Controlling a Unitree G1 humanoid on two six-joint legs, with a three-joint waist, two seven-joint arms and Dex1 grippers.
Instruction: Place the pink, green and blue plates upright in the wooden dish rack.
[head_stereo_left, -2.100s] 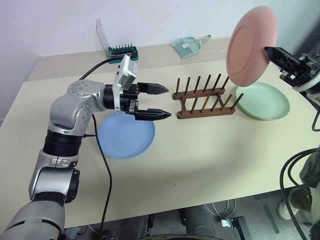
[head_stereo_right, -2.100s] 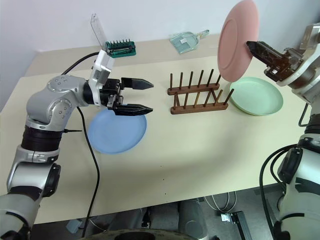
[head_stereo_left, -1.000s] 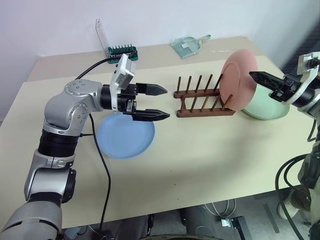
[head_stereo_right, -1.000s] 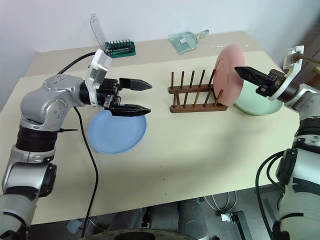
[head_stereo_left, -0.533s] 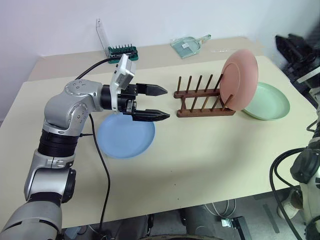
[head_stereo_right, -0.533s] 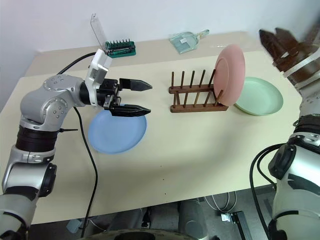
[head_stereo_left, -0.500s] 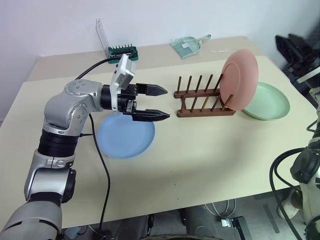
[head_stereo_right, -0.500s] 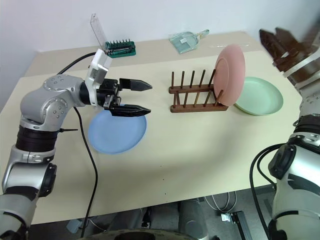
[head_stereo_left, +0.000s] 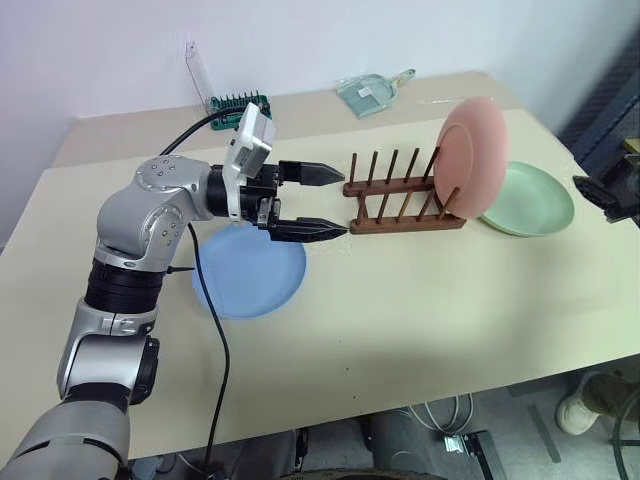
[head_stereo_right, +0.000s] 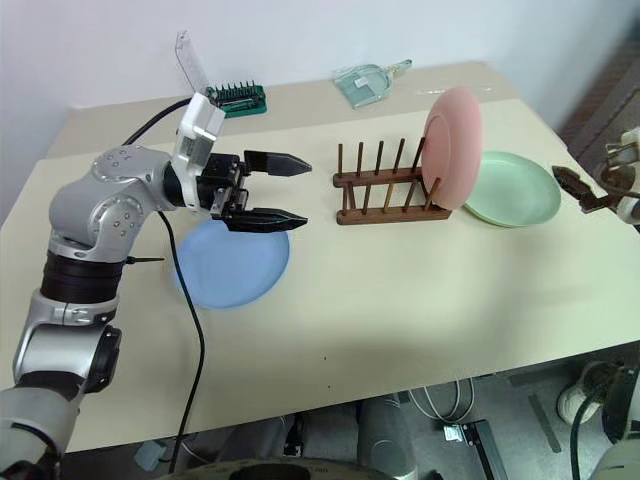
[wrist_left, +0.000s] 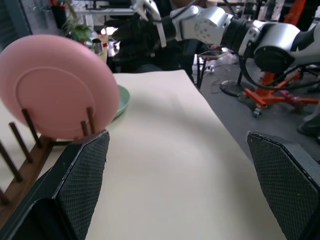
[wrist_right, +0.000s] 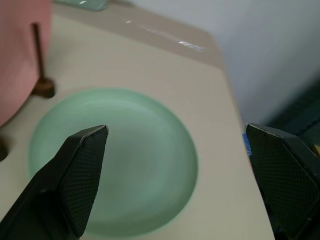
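We count three plates and one wooden dish rack on the tabletop. The pink plate stands upright in the rack's right end; the green plate lies flat near the right edge, the blue plate flat toward the left. The left gripper hovers released over the blue plate. The right wrist view shows the right gripper spread empty before the green plate. A green bit holder and clear scoop sit along the far edge.

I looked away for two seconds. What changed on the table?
The right tool set the pink plate upright in the rack's right end, let go and pulled away right. Green plate, blue plate and open left tool stayed put.
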